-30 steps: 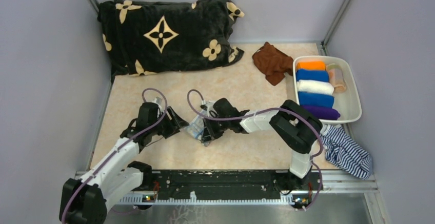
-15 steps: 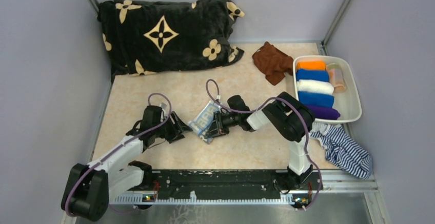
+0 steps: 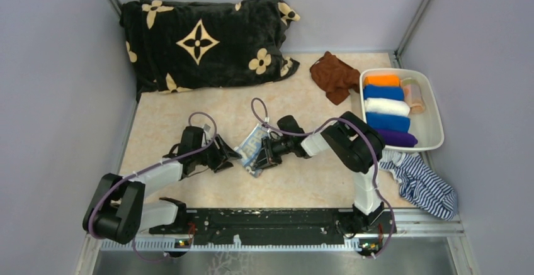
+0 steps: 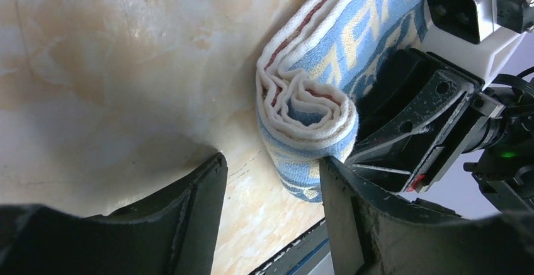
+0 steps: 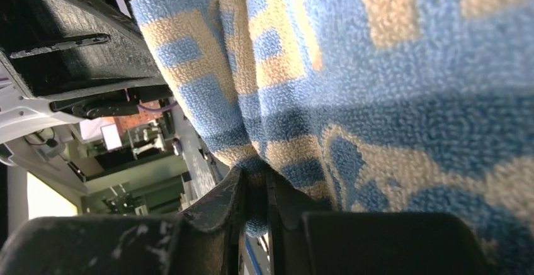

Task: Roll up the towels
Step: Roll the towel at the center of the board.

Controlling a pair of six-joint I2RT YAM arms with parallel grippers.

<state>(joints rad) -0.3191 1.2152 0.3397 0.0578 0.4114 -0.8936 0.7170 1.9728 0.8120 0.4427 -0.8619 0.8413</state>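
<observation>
At mid-table, the left gripper (image 3: 228, 157) sits with jaws spread, just beside the end of a rolled pale blue-and-white printed terry towel (image 3: 250, 146) lying on the beige marbled tabletop (image 3: 189, 108). The right gripper (image 3: 265, 153) is clenched on the towel's other side.

Both arms are lying low and pointing inward, wrists facing each other. The left arm is folding sharply at the elbow, and the left gripper (image 3: 232, 156) is aiming right with its jaws standing apart. The right arm is folding sharply at the elbow, and the right gripper (image 3: 262, 154) is aiming left, jaws pinching the rolled towel (image 4: 312, 92).
</observation>
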